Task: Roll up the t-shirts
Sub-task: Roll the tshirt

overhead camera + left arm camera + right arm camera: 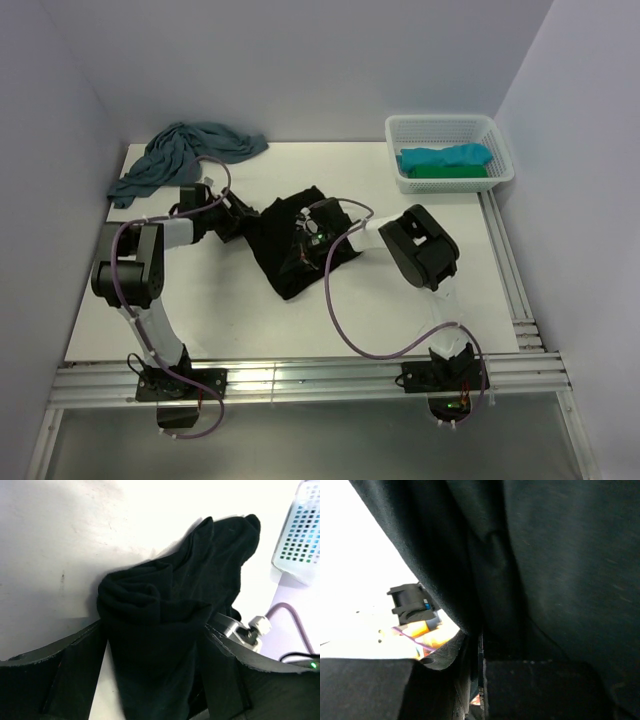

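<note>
A large black t-shirt (290,265) lies bunched in the middle of the table. My left gripper (248,215) is at its left edge, jaws open. In the left wrist view a rolled fold of the black t-shirt (200,565) sits between the spread fingers (75,670) of the left gripper (152,630), with bare table showing beside the left one. My right gripper (315,228) rests on top of the shirt. In the right wrist view that gripper (481,645) is shut on a fold of the black t-shirt (560,555).
A dusty-blue t-shirt (185,155) is heaped at the back left corner. The white mesh basket (440,120) at the back right holds a turquoise t-shirt (445,156) over a green one (450,171). The basket (300,535) also shows in the left wrist view.
</note>
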`<state>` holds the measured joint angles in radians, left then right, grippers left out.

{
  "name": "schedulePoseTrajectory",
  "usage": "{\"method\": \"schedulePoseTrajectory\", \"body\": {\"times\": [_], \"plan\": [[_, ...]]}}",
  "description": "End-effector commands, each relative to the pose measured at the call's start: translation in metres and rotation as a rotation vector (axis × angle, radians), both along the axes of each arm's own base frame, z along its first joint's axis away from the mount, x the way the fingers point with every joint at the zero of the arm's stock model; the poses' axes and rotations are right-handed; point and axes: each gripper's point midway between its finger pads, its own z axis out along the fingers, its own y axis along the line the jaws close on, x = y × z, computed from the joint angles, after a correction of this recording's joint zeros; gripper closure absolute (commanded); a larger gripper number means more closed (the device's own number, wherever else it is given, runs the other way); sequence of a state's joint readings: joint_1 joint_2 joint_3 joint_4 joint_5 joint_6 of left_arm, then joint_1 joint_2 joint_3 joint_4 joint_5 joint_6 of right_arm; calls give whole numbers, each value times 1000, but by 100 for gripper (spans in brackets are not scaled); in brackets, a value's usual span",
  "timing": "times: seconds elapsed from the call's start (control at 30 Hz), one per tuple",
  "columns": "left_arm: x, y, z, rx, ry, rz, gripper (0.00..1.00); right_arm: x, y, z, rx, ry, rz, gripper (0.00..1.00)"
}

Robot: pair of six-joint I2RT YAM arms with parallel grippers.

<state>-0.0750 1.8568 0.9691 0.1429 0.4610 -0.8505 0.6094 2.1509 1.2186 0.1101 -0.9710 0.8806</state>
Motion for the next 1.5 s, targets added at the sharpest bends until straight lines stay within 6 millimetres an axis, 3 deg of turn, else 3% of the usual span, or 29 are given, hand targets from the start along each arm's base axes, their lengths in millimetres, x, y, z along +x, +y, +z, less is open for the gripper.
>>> {"method": "schedulePoseTrajectory", "body": {"times": [0.0,0.17,0.37,0.4,0.43,0.57,0.6,0.7,0.93,1.07,1.2,1.23,1.47], "plan": [[4,-1,22,-34,-101,-22,24,0,-7,4,94,48,-14,91],[0,-1,20,-50,-111,-16,24,2,-14,-3,127,81,-30,91],[-4,0,46,-84,-213,-36,22,3,-21,-9,152,109,-47,91],[-5,4,53,-92,-233,-30,16,4,-23,-11,151,118,-54,91],[-7,4,58,-111,-246,-41,1,6,-24,-12,152,118,-56,91],[-16,6,72,-137,-292,-73,1,9,-28,-14,157,139,-64,91],[-13,18,80,-138,-324,-56,0,9,-28,-15,157,142,-65,91],[-20,17,77,-138,-321,-72,1,10,-30,-16,158,153,-67,92],[-44,8,46,-236,-326,-61,1,10,-30,-12,205,196,-82,92],[-39,4,28,-222,-314,-48,1,7,-31,-17,205,220,-81,92],[-26,6,29,-231,-353,-31,1,5,-33,-18,190,218,-60,93],[-28,-5,29,-235,-355,-56,1,3,-34,-22,174,220,-55,93],[-20,-12,5,-242,-329,-61,5,2,-35,-24,172,216,-54,93]]}}
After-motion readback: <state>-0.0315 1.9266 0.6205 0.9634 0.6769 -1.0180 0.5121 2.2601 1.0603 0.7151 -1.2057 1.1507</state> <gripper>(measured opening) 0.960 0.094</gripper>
